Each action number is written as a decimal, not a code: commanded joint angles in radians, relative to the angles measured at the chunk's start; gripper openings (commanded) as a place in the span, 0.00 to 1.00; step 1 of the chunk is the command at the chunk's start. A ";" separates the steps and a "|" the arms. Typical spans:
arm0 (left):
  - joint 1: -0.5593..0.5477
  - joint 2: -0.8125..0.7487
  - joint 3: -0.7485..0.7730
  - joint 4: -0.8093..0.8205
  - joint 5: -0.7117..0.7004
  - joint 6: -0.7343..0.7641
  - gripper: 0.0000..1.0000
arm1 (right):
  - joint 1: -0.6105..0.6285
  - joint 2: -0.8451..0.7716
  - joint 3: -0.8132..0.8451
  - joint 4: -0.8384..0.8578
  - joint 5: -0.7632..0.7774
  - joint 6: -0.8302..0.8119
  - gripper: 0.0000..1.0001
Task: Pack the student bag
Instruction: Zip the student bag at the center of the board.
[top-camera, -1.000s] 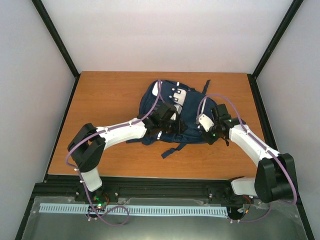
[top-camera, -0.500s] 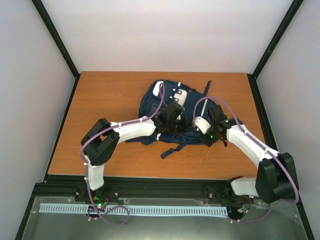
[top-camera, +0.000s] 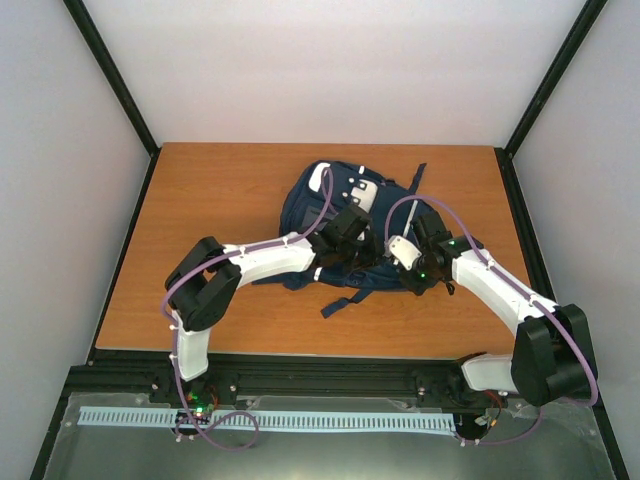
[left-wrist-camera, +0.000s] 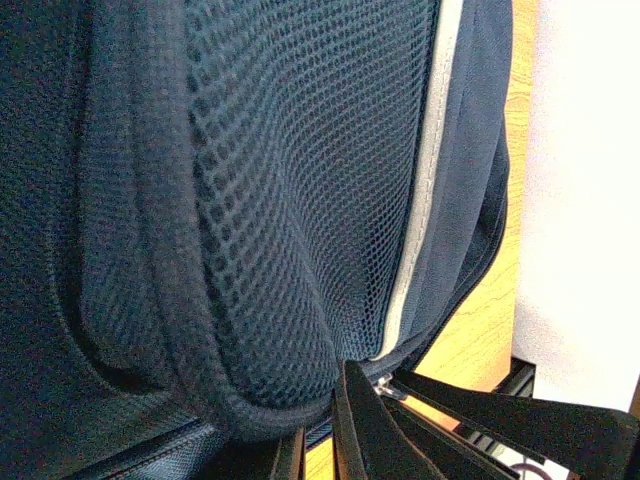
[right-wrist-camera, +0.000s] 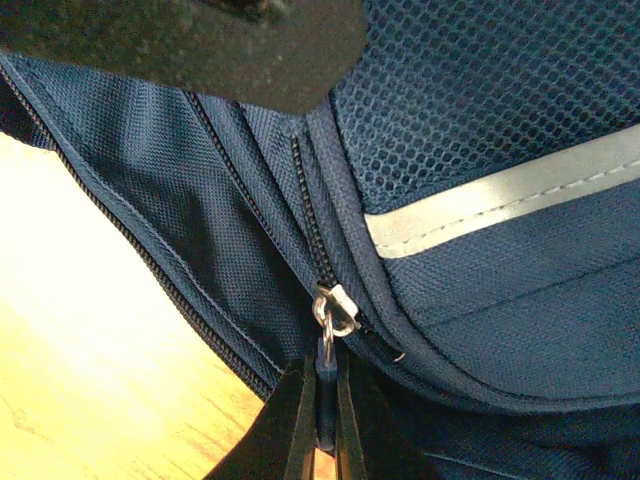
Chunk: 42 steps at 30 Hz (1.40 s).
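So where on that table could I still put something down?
The table is bare left of the backpack, out to its left edge, and in the far right corner. The middle is crowded: left gripper and right gripper meet at the backpack.

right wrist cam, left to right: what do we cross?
Orange wooden tabletop → silver zipper slider, its dark pull tab pinched in the right gripper → grey reflective stripe on the navy-blue fabric backpack.
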 joint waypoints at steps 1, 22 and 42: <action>0.011 -0.057 0.003 -0.010 -0.102 0.062 0.01 | 0.013 -0.019 0.010 -0.105 0.014 -0.023 0.03; 0.082 -0.281 -0.242 -0.025 -0.129 0.238 0.01 | -0.078 0.011 0.014 -0.121 0.124 -0.073 0.03; 0.097 -0.507 -0.389 -0.267 -0.148 0.462 0.01 | -0.106 0.202 0.187 -0.073 0.195 -0.214 0.03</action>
